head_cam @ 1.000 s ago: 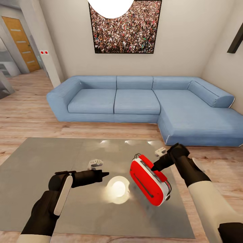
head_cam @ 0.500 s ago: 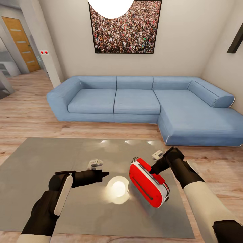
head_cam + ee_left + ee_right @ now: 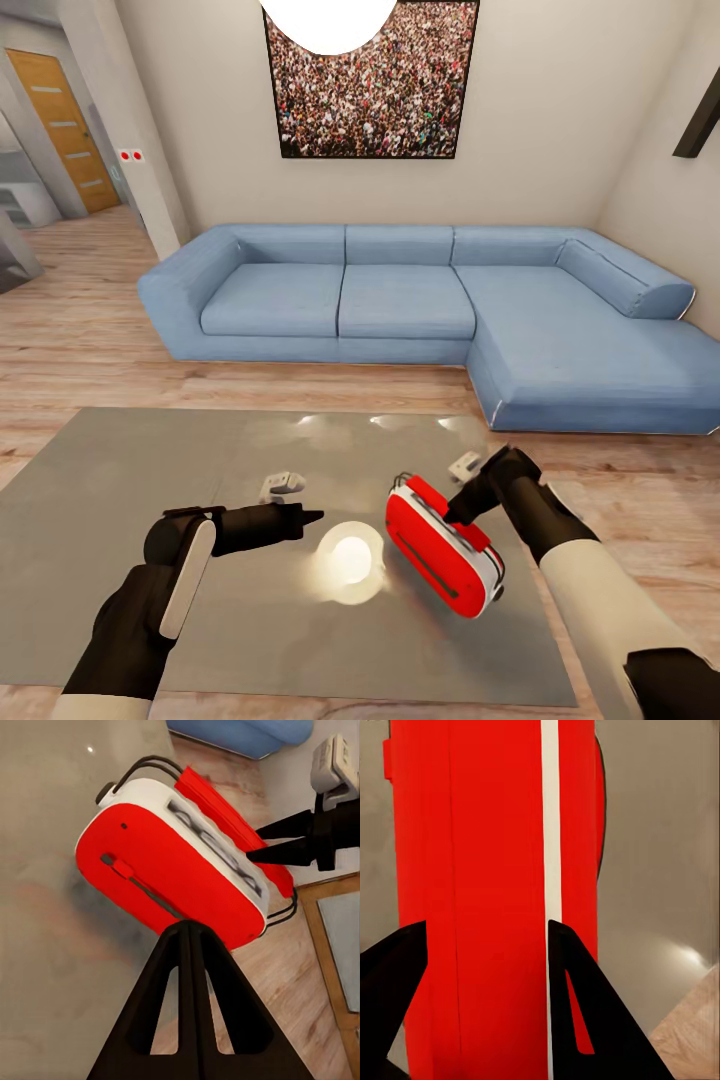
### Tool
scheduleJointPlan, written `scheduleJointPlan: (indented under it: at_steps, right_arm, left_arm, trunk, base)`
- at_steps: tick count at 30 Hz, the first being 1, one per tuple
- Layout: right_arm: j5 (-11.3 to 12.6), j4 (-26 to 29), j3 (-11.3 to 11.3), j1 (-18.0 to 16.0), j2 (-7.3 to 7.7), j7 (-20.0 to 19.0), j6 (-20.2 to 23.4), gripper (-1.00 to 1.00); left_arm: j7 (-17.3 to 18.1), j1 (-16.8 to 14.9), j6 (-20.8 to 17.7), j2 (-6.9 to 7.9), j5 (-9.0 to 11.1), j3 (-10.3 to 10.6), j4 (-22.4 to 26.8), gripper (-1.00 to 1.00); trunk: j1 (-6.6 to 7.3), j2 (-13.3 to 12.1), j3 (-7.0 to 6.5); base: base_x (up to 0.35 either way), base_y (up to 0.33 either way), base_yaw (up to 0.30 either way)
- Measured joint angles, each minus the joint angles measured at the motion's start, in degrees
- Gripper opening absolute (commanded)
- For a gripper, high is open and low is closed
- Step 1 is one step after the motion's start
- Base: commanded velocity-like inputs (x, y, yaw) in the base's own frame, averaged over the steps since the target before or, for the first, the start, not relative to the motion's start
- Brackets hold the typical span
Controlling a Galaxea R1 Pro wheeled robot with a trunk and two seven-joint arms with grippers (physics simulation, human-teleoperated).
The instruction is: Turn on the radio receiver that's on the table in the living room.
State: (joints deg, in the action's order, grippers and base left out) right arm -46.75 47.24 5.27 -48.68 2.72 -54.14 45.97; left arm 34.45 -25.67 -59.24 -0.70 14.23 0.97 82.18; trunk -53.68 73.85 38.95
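Note:
The red radio receiver is held tilted above the right part of the grey coffee table, its white trim band and thin wire handle showing. My right gripper comes at it from the back right. Its fingers straddle the handle's red grip, closed on it. In the left wrist view the radio shows its black speaker slits, with the right gripper on its handle. My left gripper is shut and hovers over the table left of the radio, pointing at it.
Two small white devices lie on the table, one near my left gripper and one behind the right one. The blue L-shaped sofa stands beyond the table under the crowd photo. Wood floor surrounds the table.
The right gripper has shifted slightly left and down with the radio, which has sunk a little lower toward the tabletop. The left arm has stayed still.

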Motion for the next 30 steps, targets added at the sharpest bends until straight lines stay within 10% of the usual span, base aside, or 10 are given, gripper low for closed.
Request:
scheduleJointPlan:
  at_steps: [13, 20, 30]
  right_arm:
    - [0.21, -1.09, -0.16, 0.00, -0.35, 1.23, -1.79, -1.00]
    - [5.41, -1.20, -0.35, -0.01, -0.12, 1.75, -5.30, -1.00]
    - [6.23, -2.24, -0.42, 0.00, -0.13, 3.47, -7.32, -1.00]
  left_arm:
    - [0.00, 0.00, 0.00, 0.00, 0.00, -0.01, 0.00, -1.00]
    - [0.00, 0.00, 0.00, 0.00, 0.00, 0.00, 0.00, -1.00]
    - [0.00, 0.00, 0.00, 0.08, 0.00, 0.00, 0.00, -1.00]
  trunk:
    - [0.00, 0.00, 0.00]
    - [0.00, 0.00, 0.00]
    - [0.00, 0.00, 0.00]
  base:
    - [0.000, 0.000, 0.000]
    - [0.000, 0.000, 0.000]
    - [0.000, 0.000, 0.000]
